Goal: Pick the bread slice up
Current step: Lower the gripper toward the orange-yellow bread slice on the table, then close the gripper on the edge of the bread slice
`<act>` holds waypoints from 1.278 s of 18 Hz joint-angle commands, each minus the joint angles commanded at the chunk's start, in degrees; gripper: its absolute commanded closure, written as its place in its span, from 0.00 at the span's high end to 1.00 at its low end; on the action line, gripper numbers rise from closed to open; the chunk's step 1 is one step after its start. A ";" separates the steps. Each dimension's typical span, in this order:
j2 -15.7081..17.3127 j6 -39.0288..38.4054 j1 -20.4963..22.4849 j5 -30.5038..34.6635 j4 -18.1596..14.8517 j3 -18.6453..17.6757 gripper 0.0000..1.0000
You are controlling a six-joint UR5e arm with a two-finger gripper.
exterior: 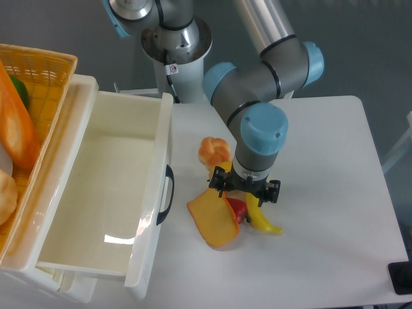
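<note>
While the gripper [239, 201] hangs low over the bread slice [212, 222], jaws wide open, the approach step appears underway; next, descent and closure.

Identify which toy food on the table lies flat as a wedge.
The bread slice: a flat orange-yellow wedge. The banana is curved, the bun round.

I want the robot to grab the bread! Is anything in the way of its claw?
Yes. The claw hangs over a small red toy and the banana, which lie against the bread slice's right edge. The rest of the slice lies bare on the table. The bun sits apart, behind.
</note>
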 joint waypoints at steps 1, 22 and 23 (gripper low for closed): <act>-0.09 -0.70 0.00 -0.17 0.00 -0.26 1.00; 0.35 -8.18 -0.18 -3.25 -0.62 -5.36 0.96; 0.26 -8.18 -0.18 -3.25 -0.62 -5.36 0.94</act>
